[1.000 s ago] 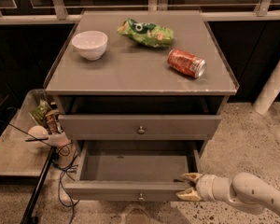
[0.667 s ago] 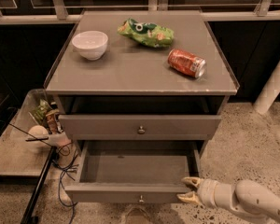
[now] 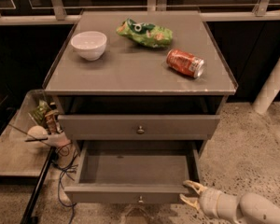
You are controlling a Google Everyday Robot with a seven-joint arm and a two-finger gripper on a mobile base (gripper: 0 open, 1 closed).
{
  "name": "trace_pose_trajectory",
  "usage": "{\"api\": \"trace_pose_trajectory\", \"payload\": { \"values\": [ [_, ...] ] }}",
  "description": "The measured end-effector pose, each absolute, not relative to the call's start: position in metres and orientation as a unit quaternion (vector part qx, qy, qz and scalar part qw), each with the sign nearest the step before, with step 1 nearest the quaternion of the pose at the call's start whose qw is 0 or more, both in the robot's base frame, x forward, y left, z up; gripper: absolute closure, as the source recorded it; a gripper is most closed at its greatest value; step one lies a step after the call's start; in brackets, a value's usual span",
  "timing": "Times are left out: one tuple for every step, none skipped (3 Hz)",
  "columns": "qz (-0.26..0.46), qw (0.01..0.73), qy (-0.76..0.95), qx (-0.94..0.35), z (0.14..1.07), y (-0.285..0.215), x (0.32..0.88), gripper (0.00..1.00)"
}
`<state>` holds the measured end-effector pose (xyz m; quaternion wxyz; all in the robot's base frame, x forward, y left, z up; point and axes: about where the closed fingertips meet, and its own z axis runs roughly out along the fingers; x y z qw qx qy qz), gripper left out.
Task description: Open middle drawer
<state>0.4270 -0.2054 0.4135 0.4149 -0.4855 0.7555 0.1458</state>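
Note:
The middle drawer point(image 3: 130, 194) is pulled well out of the grey cabinet, and its shallow grey box shows with nothing in it. A small round knob point(image 3: 140, 199) sits at the centre of its front. My gripper point(image 3: 187, 192) is low at the right, right beside the right end of that drawer front. It is open, its two pale fingers spread with nothing between them. Above, the upper drawer front point(image 3: 107, 125) with its own knob point(image 3: 140, 129) stands slightly forward of the cabinet.
On the cabinet top point(image 3: 130, 71) are a white bowl point(image 3: 89, 44), a green snack bag point(image 3: 145, 32) and a red can point(image 3: 185, 63) on its side. A low tray with clutter point(image 3: 42, 125) and cables point(image 3: 65, 171) stands at the left. A white post point(image 3: 273, 85) rises at the right.
My gripper has shifted slightly and stays by the drawer front's right end. The drawer has come slightly further out.

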Motion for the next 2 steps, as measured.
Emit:
{"api": "trace_pose_trajectory", "payload": {
  "values": [
    [0.146,0.415,0.756,-0.486,0.416,-0.205,0.427,1.0],
    [0.144,0.418,0.76,-0.477,0.415,-0.208,0.416,1.0]
  ]
}}
